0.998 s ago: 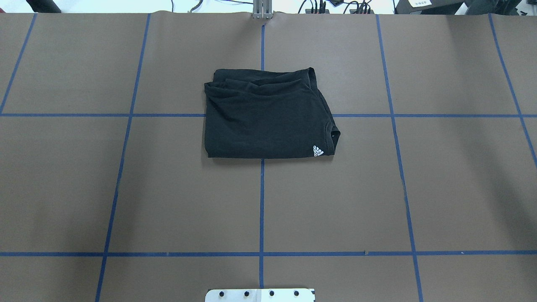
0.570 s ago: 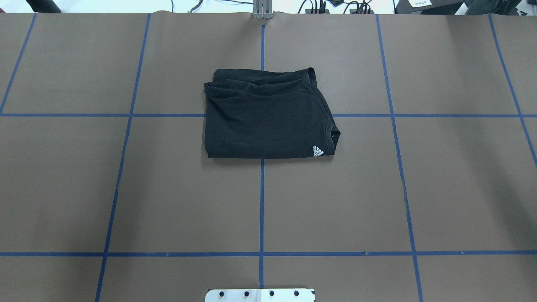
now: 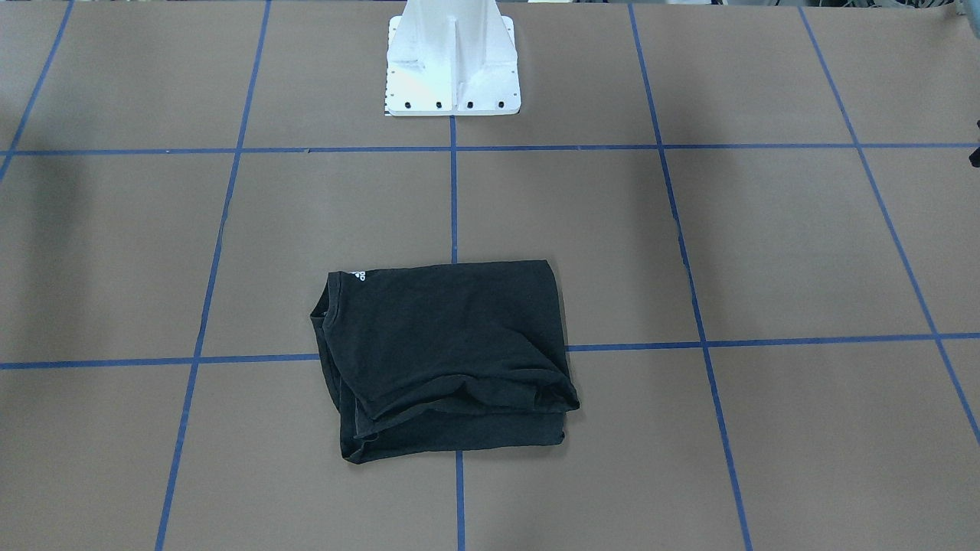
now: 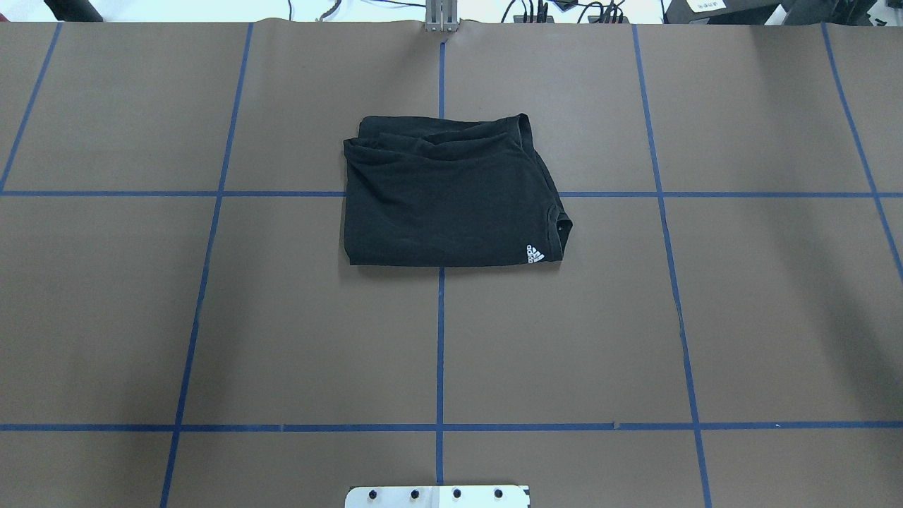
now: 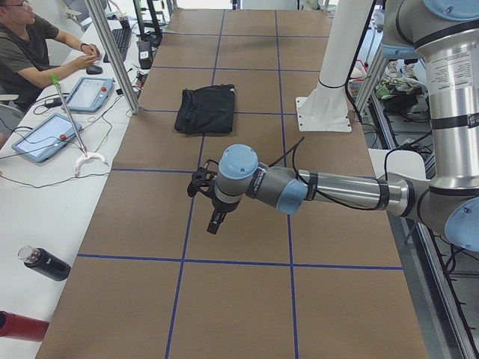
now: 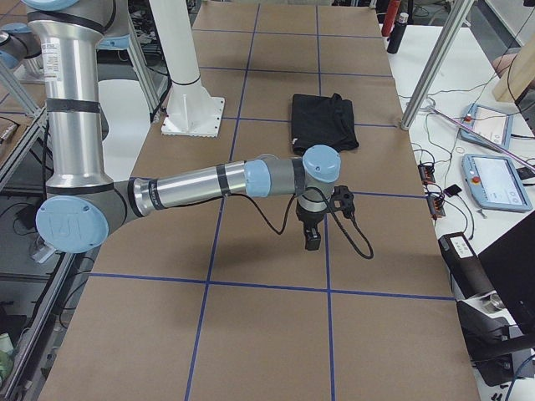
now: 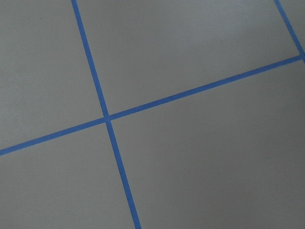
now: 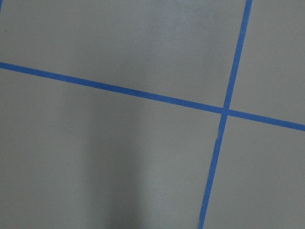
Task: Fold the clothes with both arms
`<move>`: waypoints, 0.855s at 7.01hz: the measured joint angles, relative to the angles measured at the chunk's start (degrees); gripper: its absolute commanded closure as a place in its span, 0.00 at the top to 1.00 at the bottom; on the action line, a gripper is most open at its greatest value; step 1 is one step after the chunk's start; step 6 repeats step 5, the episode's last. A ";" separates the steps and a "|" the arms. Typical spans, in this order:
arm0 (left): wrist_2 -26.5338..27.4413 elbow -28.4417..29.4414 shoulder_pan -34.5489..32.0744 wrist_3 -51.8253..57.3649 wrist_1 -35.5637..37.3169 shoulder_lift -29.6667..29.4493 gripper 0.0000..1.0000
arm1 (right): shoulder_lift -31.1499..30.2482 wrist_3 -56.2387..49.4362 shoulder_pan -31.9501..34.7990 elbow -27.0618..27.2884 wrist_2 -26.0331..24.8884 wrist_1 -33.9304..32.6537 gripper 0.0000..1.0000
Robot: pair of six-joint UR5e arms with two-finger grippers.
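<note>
The clothes are one black T-shirt [image 4: 444, 197], lying folded into a rough rectangle at the middle of the table's far half, with a small white logo [image 4: 535, 254] at its near right corner. It also shows in the front view [image 3: 444, 352] and in both side views [image 5: 206, 110] [image 6: 322, 121]. My left gripper [image 5: 215, 221] hangs above bare table well away from the shirt. My right gripper [image 6: 312, 238] does the same at the other end. I cannot tell whether either is open or shut. Both wrist views show only brown paper and blue tape.
The white pedestal [image 3: 452, 61] stands at the robot's side of the table. Blue tape lines [image 4: 440, 339] grid the brown surface. A person [image 5: 30, 45] sits at a side desk with tablets [image 5: 41, 136] and a bottle [image 5: 45, 263]. A metal post [image 5: 112, 52] rises near the shirt.
</note>
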 measured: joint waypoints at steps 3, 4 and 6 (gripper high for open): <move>0.02 0.03 -0.23 -0.04 -0.10 -0.27 1.00 | -0.29 0.03 0.02 -0.11 0.00 1.44 1.00; 0.09 0.26 -0.24 -0.03 -0.19 -0.31 1.00 | -1.00 0.08 0.02 -0.23 0.06 1.46 1.00; 0.08 0.34 -0.24 -0.06 -0.19 -0.32 1.00 | -2.26 0.11 0.12 -0.16 0.18 1.48 1.00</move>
